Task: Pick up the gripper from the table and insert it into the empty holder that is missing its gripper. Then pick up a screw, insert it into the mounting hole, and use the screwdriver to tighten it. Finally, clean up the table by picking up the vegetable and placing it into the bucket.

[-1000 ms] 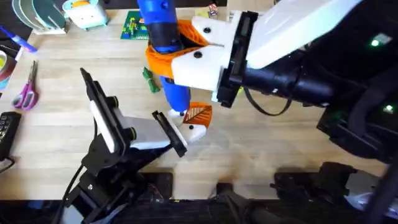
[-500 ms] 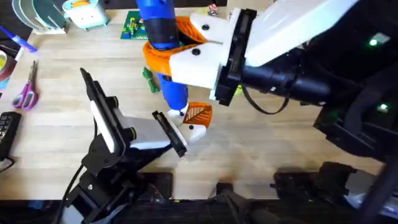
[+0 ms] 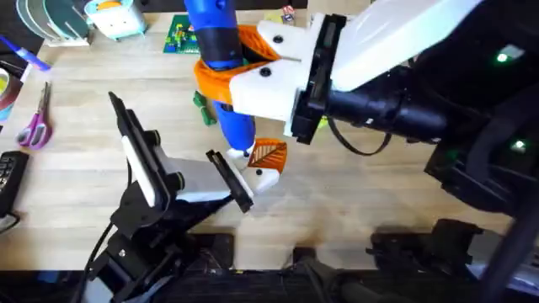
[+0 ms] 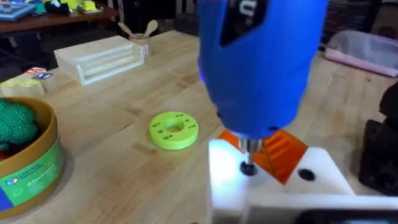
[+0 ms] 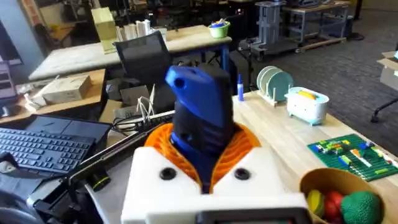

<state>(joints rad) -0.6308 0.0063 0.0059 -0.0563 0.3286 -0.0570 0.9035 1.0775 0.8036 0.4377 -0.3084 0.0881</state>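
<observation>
While the right pincer [image 3: 221,77] clamps it, the screwdriver [image 3: 221,59] stands upright, tip down.

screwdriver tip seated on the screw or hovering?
Seated, as far as visible: in the left wrist view the screwdriver tip meets a dark screw head on the white holder.

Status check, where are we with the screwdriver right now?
Right pincer shut on the blue screwdriver. Its tip sits on a screw in the white holder, orange gripper already fitted. Dark green vegetable on table, not yet binned.
</observation>
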